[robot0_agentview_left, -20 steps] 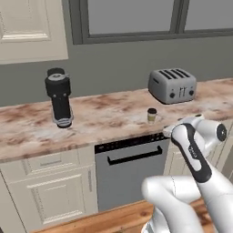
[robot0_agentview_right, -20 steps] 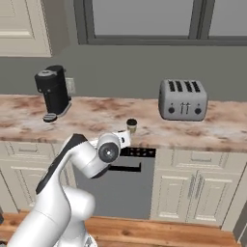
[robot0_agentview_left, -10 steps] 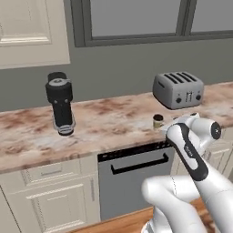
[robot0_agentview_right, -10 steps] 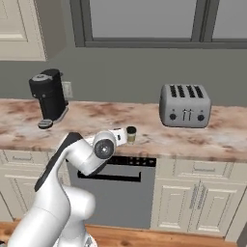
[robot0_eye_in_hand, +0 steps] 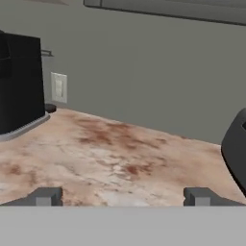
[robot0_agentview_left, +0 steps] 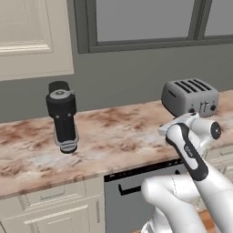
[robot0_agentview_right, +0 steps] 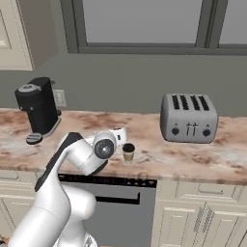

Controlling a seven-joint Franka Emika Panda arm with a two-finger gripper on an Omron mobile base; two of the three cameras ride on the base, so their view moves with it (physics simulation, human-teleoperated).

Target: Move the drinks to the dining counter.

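One of the drinks, a short tan-brown cup (robot0_agentview_right: 128, 152) with a black lid, stands near the front edge of the stone worktop (robot0_agentview_right: 159, 161) under the window. My white hand (robot0_agentview_right: 117, 135) hovers over the worktop just left of the cup, level with its lid and apart from it. In the left base view my arm (robot0_agentview_left: 186, 152) covers the cup. In the hand view my gripper (robot0_eye_in_hand: 122, 197) is open, its fingertips (robot0_eye_in_hand: 45, 197) wide apart over bare stone with nothing between them. The dining counter is out of view.
A tall black coffee machine (robot0_agentview_right: 38, 108) stands at the worktop's left, beside a wall outlet (robot0_eye_in_hand: 59, 87). A silver toaster (robot0_agentview_right: 189, 118) stands at the right, its dark edge (robot0_eye_in_hand: 236, 149) showing in the hand view. A dishwasher front (robot0_agentview_right: 123, 202) sits below the worktop.
The base has driven closer to the worktop, so the whole scene has grown and shifted in both base views. My hand has come up beside the cup. The jaws have stayed open.
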